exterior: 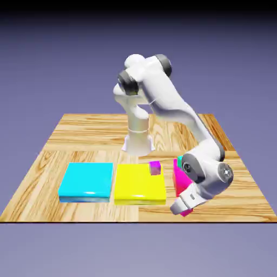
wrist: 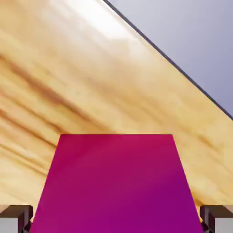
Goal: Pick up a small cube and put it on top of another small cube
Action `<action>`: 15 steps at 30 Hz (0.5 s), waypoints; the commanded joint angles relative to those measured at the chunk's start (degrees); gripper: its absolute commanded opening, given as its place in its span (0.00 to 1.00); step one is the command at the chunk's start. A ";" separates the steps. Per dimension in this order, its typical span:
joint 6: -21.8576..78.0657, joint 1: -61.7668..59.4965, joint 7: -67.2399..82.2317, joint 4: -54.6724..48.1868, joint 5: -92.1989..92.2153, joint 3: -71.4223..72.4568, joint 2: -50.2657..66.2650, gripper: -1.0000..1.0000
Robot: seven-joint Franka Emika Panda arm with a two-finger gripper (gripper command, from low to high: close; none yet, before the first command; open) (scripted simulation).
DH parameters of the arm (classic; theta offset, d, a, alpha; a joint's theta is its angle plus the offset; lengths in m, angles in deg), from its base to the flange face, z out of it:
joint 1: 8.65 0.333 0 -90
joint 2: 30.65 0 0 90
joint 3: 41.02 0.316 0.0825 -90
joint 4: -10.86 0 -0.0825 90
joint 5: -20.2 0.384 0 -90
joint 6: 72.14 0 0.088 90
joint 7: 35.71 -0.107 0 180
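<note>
The gripper [exterior: 181, 210] was clamped on the small cube [wrist: 116, 182], which filled the hand view between the fingertips [wrist: 16, 217]. It sat low over the table [exterior: 81, 135], at about four o'clock from the yellow block [exterior: 139, 184]. A shallow pinch could let it slip during lifting.

The arm [exterior: 178, 116] hides most of the big magenta block [exterior: 177, 178] and the gripper's fingertips, while in the hand view a magenta face [wrist: 116, 182] runs off the bottom edge, between both finger tips [wrist: 16, 218].
</note>
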 commanded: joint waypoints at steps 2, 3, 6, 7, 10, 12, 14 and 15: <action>4.99 0.50 1.20 -3.36 1.73 1.33 -2.04 0.00; 5.29 1.24 2.26 -2.25 2.38 1.22 -3.96 0.00; 5.13 3.69 5.67 2.45 4.16 0.50 -10.19 0.00; 5.08 4.51 6.80 4.01 4.76 0.27 -12.27 0.00; 4.93 6.97 10.21 8.71 6.55 -0.45 -18.50 0.00; 4.83 8.61 12.48 11.84 7.74 -0.92 -22.65 0.00; 4.72 10.25 14.75 14.98 8.93 -1.40 -26.81 0.00; 4.67 11.07 15.89 16.54 9.52 -1.63 -28.88 0.00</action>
